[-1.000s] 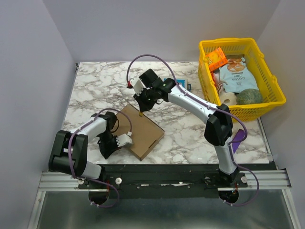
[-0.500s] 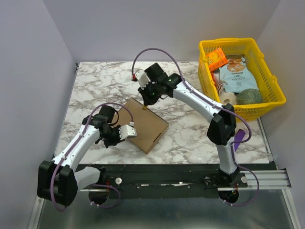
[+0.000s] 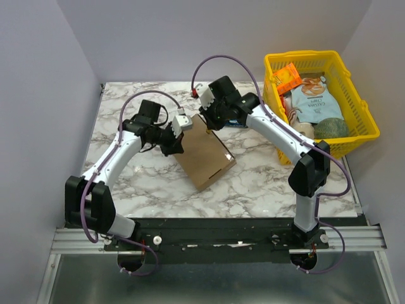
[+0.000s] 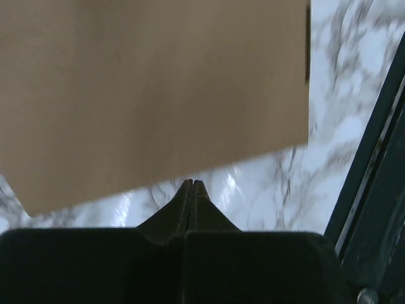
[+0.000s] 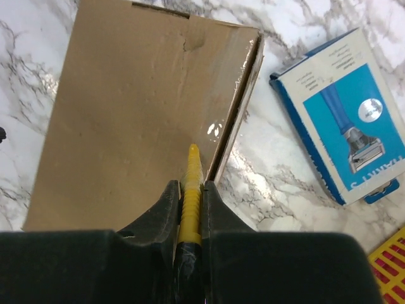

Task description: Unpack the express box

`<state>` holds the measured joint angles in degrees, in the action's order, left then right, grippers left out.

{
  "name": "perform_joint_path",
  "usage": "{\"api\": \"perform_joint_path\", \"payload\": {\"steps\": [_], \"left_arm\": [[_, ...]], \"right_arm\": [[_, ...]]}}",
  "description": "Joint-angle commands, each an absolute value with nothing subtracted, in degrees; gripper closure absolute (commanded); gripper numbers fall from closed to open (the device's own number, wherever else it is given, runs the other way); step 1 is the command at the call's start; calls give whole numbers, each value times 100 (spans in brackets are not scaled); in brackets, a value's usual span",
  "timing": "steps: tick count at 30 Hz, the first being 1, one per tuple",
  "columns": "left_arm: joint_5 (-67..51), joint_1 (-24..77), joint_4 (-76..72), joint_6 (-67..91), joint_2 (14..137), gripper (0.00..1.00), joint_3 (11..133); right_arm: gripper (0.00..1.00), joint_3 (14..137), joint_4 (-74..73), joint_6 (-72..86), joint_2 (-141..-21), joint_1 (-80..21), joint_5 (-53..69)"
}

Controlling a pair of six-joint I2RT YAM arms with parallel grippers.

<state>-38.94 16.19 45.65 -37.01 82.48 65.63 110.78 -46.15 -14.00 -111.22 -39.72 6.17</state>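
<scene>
The express box (image 3: 205,153), a flat brown cardboard mailer, lies closed and skewed in the middle of the marble table (image 3: 126,114). In the right wrist view the express box (image 5: 139,114) fills the left, its side seam running down the picture. My right gripper (image 5: 188,187) is shut on a yellow ribbed tool (image 5: 191,183), whose tip hovers by that seam at the box's far end. My left gripper (image 3: 175,143) is at the box's left edge. From the left wrist, the left gripper (image 4: 192,185) is shut and empty, just off the cardboard (image 4: 152,88).
A small blue box with a white label (image 5: 345,120) lies on the marble right of the mailer, under my right arm. At the far right stands a yellow basket (image 3: 369,123) holding snack packs and rolls. The table's metal front rail (image 3: 215,237) runs along the near edge.
The box has slid away from the near edge and turned. My left arm swung from the near left up to the box's left side. My right gripper moved back and right with the tool.
</scene>
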Motion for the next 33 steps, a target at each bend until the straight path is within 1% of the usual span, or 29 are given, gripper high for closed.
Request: {"api": "perform_joint_path", "payload": {"steps": [1, 3, 7, 10, 11, 12, 15, 18, 22, 24, 26, 28, 33], "left_arm": [[-5361, 1784, 3263, -1823, 8769, 100, 7022], [-5432, 1959, 2920, -1539, 9112, 100, 7180], [-5055, 2153, 2831, -1056, 10148, 100, 7549], [-4957, 2171, 2663, -616, 10589, 100, 7673], [-4879, 2171, 2602, -528, 10643, 100, 7682], [-4808, 2162, 2497, -440, 10687, 100, 7664], [-4562, 2171, 2636, -510, 10924, 100, 7778], [-4578, 2153, 2733, -641, 10785, 100, 7779], [-4229, 2074, 2567, -800, 9812, 100, 7314], [-4131, 1935, 2592, -669, 9599, 100, 7059], [-4026, 1872, 2881, -685, 9527, 100, 7057], [-3921, 1811, 3531, -869, 9615, 100, 7163], [-3788, 1714, 4025, -1229, 9580, 100, 7032]], "right_arm": [[100, 10820, -4579, -1398, -11083, -4034, 484], [100, 10662, -4570, -1406, -11074, -4034, 431], [99, 10477, -4562, -1354, -11030, -4034, 317], [100, 10450, -4492, -1196, -10995, -4034, 36], [100, 10468, -4465, -1143, -10978, -4034, -409], [100, 10494, -4439, -1090, -10960, -4034, -561], [100, 10556, -4351, -1020, -10846, -3982, -843], [100, 10477, -4333, -967, -10828, -3832, -905], [100, 10336, -4324, -809, -10872, -3377, -607], [100, 10318, -4324, -817, -10933, -3253, -432], [100, 10345, -4333, -817, -10986, -3121, -274], [100, 10476, -4403, -835, -11126, -2998, 235], [100, 10801, -4491, -853, -11417, -2979, 465]]}}
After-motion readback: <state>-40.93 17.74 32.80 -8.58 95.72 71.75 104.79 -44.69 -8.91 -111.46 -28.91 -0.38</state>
